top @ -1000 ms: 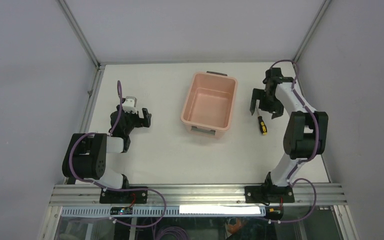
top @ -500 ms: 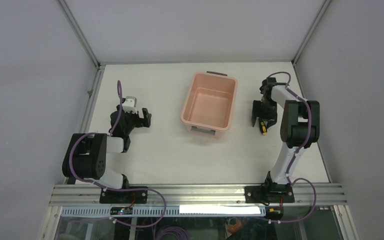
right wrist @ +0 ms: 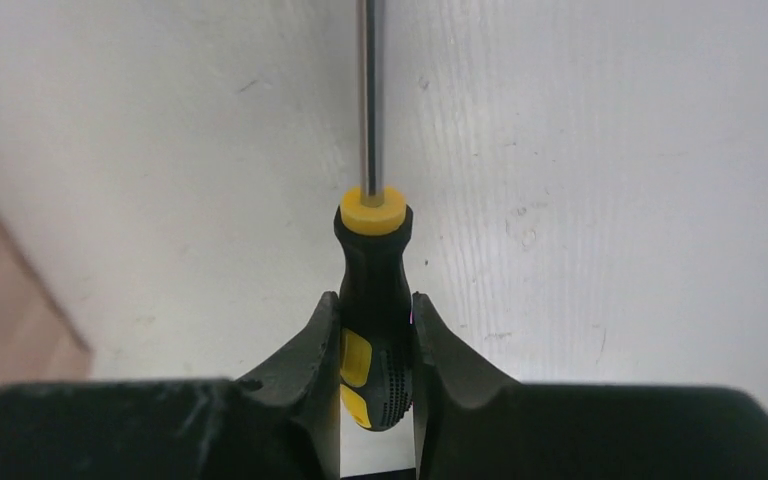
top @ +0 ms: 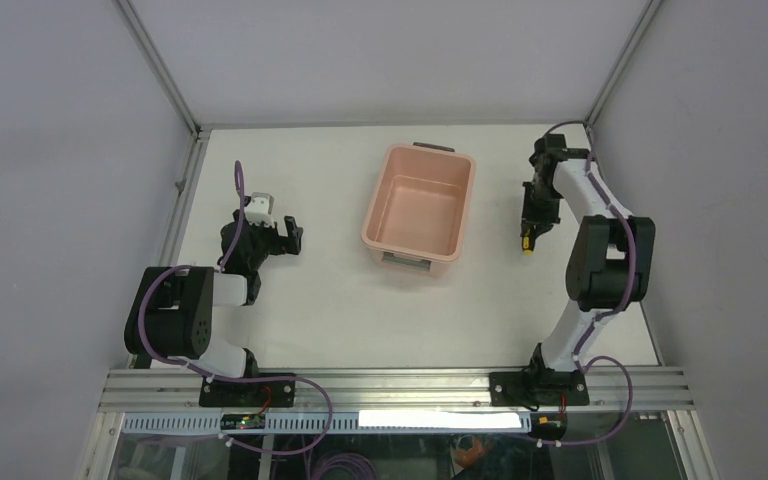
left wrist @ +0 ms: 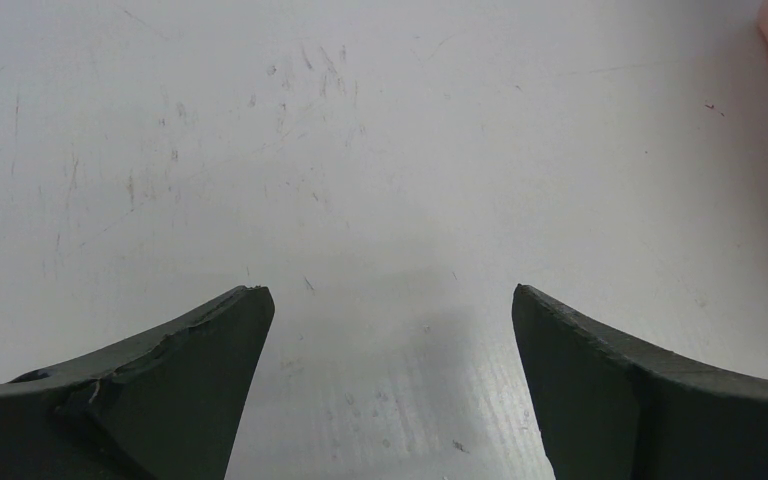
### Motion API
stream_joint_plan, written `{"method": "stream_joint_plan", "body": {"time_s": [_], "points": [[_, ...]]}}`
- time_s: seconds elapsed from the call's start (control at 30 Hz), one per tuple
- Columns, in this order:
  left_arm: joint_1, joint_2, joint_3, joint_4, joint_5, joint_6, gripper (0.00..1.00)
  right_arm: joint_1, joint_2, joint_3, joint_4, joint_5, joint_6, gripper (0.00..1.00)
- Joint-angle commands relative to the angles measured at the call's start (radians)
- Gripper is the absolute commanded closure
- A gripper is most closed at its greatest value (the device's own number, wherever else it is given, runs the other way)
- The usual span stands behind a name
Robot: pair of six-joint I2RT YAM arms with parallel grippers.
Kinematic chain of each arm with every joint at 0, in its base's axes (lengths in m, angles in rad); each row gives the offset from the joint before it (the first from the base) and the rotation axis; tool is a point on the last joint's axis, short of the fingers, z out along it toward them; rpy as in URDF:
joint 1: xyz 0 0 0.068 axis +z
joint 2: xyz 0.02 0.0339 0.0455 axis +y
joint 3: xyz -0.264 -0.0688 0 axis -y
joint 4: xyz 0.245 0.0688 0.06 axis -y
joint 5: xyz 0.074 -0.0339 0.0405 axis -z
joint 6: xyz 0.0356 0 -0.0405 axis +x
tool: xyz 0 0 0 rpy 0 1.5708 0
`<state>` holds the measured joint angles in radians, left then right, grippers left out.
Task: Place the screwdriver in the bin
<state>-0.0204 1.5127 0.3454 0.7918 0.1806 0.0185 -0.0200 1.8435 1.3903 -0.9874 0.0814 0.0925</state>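
Bases of both arms sit bolted at the near edge of a white counter (top: 310, 300). Just beyond them on the left, the left gripper (left wrist: 390, 292) hangs low over bare counter with its jaws wide apart, holding nothing. Farther out on the right, the right gripper (right wrist: 373, 300) is closed on the screwdriver (right wrist: 372, 255). Its two dark fingers pinch the black, yellow-patched handle from either side, and the thin metal shaft runs straight ahead, away from the wrist. From above, the yellow butt of the handle pokes out on the near side of the fingers. Whether the tool is clear of the counter cannot be told from these views. Left of that gripper, apart from it and about mid-counter, stands the salmon-pink bin (top: 376, 200), empty, its long sides running near to far. The step in hand looks like securing the grasp and lifting. To do it well, the grip should stay firm, since such a slim handle may swivel between the pads. The lift should go straight up until the tool hangs higher than the bin's flared rim. Then it should travel left and be let go only once the whole screwdriver, shaft tip included, is over the bin's open middle.
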Motion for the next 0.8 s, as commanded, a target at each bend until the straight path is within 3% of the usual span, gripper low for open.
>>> {"method": "stream_joint_plan", "body": {"time_s": [0.0,0.23,0.37,0.53,0.77], "points": [[-0.006,-0.011,0.015,0.052,-0.01,0.013,0.01,0.005,-0.189,0.178,-0.157,-0.057,0.073,1.0],[-0.006,-0.012,0.015,0.053,-0.01,0.012,0.01,0.107,-0.24,0.351,-0.267,-0.141,0.208,1.0],[-0.006,-0.011,0.015,0.052,-0.011,0.012,0.01,0.296,-0.194,0.414,-0.207,-0.193,0.308,1.0],[-0.005,-0.011,0.016,0.052,-0.009,0.012,0.01,0.494,-0.072,0.507,-0.136,-0.148,0.362,1.0],[-0.006,-0.012,0.015,0.052,-0.011,0.012,0.01,0.603,0.044,0.481,-0.056,-0.039,0.376,1.0]]}}
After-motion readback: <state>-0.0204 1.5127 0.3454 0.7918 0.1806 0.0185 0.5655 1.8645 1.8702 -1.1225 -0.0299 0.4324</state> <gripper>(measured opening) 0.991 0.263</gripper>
